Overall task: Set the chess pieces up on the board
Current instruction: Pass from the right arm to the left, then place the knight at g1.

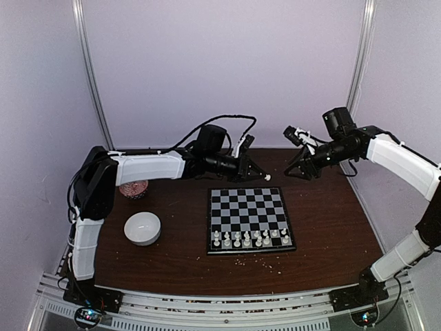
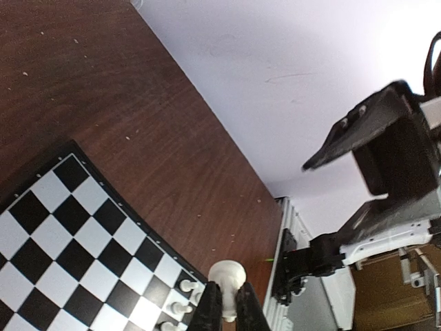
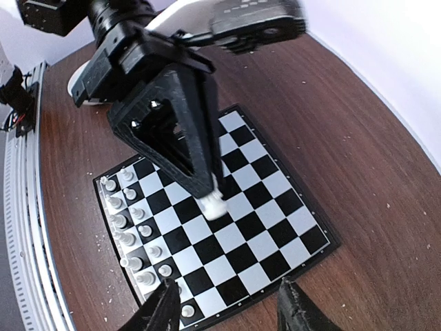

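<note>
A white chess piece [image 2: 227,279] hangs in the air near the far edge of the board [image 1: 248,207], its long axis in line with the fingers, rounded end past their tips. The left gripper [image 2: 226,309] pinches it tight. The right gripper [image 3: 231,307] hovers nearby, jaws parted and empty.

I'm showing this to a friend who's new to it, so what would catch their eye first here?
First, the left gripper, shut on one white chess piece held in the air above the board. Then the right gripper, hanging open and empty across from it, and the white pieces lined up along the board's near side.
</note>
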Available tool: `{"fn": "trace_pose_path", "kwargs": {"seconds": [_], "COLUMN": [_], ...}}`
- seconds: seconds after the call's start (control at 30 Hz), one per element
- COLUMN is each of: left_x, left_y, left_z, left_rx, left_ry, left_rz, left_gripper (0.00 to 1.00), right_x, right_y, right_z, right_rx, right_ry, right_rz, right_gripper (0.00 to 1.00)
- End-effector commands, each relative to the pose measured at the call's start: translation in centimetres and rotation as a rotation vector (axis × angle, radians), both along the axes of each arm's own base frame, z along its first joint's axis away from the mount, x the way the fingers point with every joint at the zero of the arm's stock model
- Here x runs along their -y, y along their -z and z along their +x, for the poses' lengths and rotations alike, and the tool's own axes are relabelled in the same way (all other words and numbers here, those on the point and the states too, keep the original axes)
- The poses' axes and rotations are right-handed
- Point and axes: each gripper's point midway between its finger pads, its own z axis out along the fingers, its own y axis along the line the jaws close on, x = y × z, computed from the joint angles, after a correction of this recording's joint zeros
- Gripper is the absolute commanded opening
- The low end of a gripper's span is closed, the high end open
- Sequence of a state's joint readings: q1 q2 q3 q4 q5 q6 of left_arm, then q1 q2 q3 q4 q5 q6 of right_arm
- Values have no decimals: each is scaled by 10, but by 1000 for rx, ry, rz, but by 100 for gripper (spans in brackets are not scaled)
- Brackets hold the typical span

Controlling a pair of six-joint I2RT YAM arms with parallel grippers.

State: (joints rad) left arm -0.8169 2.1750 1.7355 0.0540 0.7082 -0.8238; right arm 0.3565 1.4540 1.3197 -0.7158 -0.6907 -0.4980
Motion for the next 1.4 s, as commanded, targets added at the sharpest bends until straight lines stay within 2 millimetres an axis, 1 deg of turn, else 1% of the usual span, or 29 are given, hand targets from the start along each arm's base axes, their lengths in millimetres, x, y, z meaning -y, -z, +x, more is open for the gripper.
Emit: {"fn": "trace_pose_path", "kwargs": {"seconds": [0.0, 0.07, 0.13, 0.17, 0.2, 0.23, 0.27, 0.3, 0.33, 0.37, 0.5, 0.6, 0.73, 0.77, 0.93, 1.0, 1.13, 1.37], "left_x": [-5, -4, -3, 1, 2, 5, 6, 9, 10, 12, 17, 24, 35, 38, 54, 59, 62, 59], "left_y": [-18, -21, -24, -26, -28, -33, -33, -34, -34, -35, -26, -18, 4, 16, 41, 50, 68, 89], "left_z": [-11, -22, -33, -44, -50, -57, -64, -71, -77, -82, -97, -109, -123, -126, -130, -129, -126, -136], "left_rx": [209, 291, 387, 430, 485, 526, 561, 596, 623, 650, 729, 796, 838, 833, 798, 785, 766, 713], "left_ry": [30, 58, 89, 117, 138, 152, 166, 181, 192, 199, 247, 287, 349, 366, 385, 379, 378, 439], "left_rz": [119, 182, 252, 278, 305, 326, 353, 373, 395, 411, 486, 529, 571, 591, 600, 608, 637, 655], "left_gripper": [0, 0, 0, 0, 0, 0, 0, 0, 0, 0, 0, 0, 0, 0, 0, 0, 0, 0], "right_x": [27, 45, 61, 65, 67, 68, 69, 70, 71, 70, 72, 77, 81, 81, 81, 81, 81, 79], "right_y": [-5, 5, 22, 30, 38, 43, 47, 50, 54, 56, 67, 73, 72, 71, 66, 65, 63, 65], "right_z": [-2, 12, 25, 30, 31, 32, 32, 34, 36, 36, 36, 37, 38, 37, 34, 34, 32, 30], "right_rx": [-85, -79, -73, -68, -76, -84, -87, -86, -92, -103, -130, -130, -130, -134, -124, -124, -124, -140], "right_ry": [105, 189, 271, 295, 302, 300, 297, 297, 302, 301, 302, 322, 331, 328, 325, 324, 319, 308], "right_rz": [118, 132, 115, 95, 74, 57, 43, 34, 27, 22, 0, -30, -51, -49, -39, -39, -35, -34], "right_gripper": [50, 50, 50, 51, 51, 51, 51, 84, 98, 100, 100, 100, 99, 100, 99, 99, 99, 100]}}
